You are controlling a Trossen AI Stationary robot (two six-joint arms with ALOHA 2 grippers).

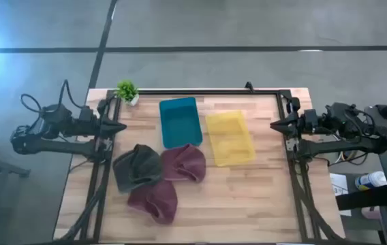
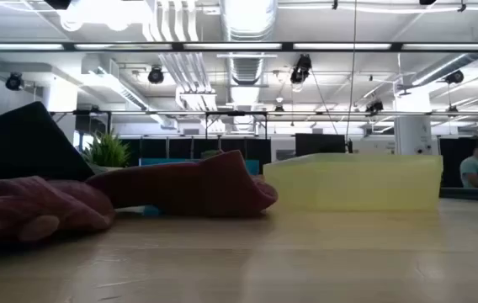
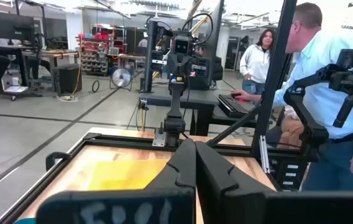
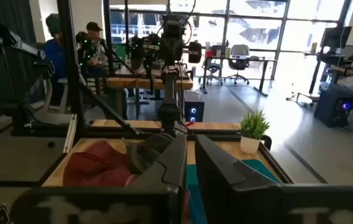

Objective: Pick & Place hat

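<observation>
Three soft hats lie flat on the wooden table in the high view: a dark grey one [image 1: 137, 166], a maroon one [image 1: 184, 163] beside it, and a second maroon one [image 1: 155, 201] nearer the near edge. A teal bin [image 1: 180, 121] and a yellow bin [image 1: 230, 138] stand behind them. My left gripper [image 1: 120, 126] waits at the table's left edge, fingers shut. My right gripper [image 1: 274, 125] waits at the right edge, fingers shut. The right wrist view shows a maroon hat [image 4: 96, 169] and the grey hat [image 4: 146, 149]. The low view shows the maroon hats [image 2: 193, 187] and the yellow bin [image 2: 361, 181].
A small potted plant [image 1: 127, 91] stands at the far left corner. A black frame [image 1: 200, 91] runs along the table's far edge and sides. People stand beyond the table in the wrist views. Bare wood lies right of the hats toward the near edge [image 1: 248, 197].
</observation>
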